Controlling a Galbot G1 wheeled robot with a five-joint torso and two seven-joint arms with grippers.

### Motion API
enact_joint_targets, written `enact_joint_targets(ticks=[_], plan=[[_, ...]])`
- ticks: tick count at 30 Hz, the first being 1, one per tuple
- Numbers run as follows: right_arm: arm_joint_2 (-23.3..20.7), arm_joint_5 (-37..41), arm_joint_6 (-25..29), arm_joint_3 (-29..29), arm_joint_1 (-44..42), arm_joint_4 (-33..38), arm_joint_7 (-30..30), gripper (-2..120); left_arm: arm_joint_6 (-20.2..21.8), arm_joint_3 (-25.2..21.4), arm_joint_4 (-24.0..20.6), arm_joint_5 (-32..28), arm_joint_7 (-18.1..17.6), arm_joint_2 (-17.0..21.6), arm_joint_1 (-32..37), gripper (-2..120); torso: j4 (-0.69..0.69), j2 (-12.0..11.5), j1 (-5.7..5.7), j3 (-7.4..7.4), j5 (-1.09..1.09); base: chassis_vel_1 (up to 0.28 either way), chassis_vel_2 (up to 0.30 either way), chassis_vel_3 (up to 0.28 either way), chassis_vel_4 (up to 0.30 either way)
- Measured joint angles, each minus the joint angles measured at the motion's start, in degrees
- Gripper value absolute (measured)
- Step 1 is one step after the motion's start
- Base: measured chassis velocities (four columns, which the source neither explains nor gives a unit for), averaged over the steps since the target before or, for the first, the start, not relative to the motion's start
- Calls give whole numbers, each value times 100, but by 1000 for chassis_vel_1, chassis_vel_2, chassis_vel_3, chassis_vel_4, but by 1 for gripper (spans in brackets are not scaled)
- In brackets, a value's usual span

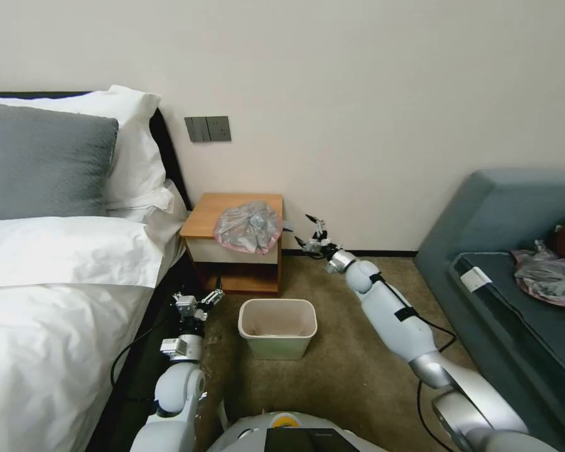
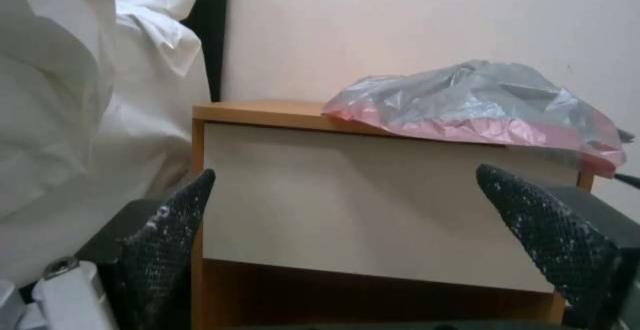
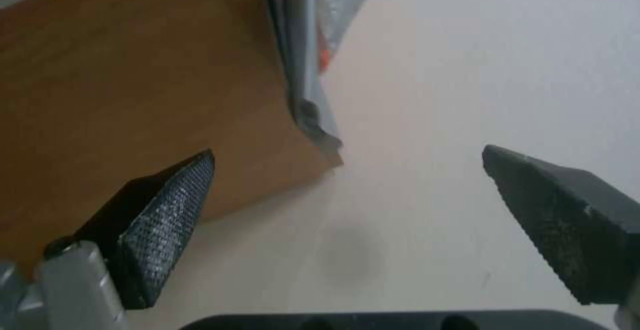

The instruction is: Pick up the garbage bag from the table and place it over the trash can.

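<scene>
**Right gripper closing in on the bag, nothing grasped yet**

The garbage bag [image 1: 248, 226] is lying crumpled on the table [image 1: 210, 213], toward the table's 3 o'clock edge, with its pink rim drooping over the front and side. The right gripper [image 1: 309, 233] is hovering just beside that edge, at the bag's 3 o'clock, fingers spread wide and holding nothing. The left gripper [image 1: 202, 302] is waiting low at the table's 7 o'clock, facing the white drawer front, also spread and empty. The trash can [image 1: 277, 328] is standing open on the carpet at the table's 6 o'clock, between the two arms.

The likeliest failure, in my judgement, is a poor pinch: the film is thin and slick, so closing on a single loose fold may be letting it slide out, or may be lifting the bag as a wad that will not open over the rim. Coming in too low, the fingers could be striking the table's corner instead of the plastic.

The bed [image 1: 56, 301] is crowding the left arm at its 9 o'clock, leaving little room to swing. A sofa [image 1: 515, 213] is sitting at 3 o'clock, carrying a second grey-pink bag [image 1: 549, 276] that is not the target. The wall [image 1: 370, 94] behind the table is limiting any reach past the bag.
</scene>
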Motion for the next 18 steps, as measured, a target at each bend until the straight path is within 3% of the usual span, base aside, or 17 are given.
enact_joint_targets(ticks=[9,18], plan=[[205,-187,155,-145,305,-463,17,96,-48,6,51,61,-23,-51,3,100,0,0,0,0,-1,0,0,0,0],[171,-208,163,-340,322,-403,-52,62,-54,65,56,97,-44,-87,-6,100,0,0,0,0,0,0,0,0,0]])
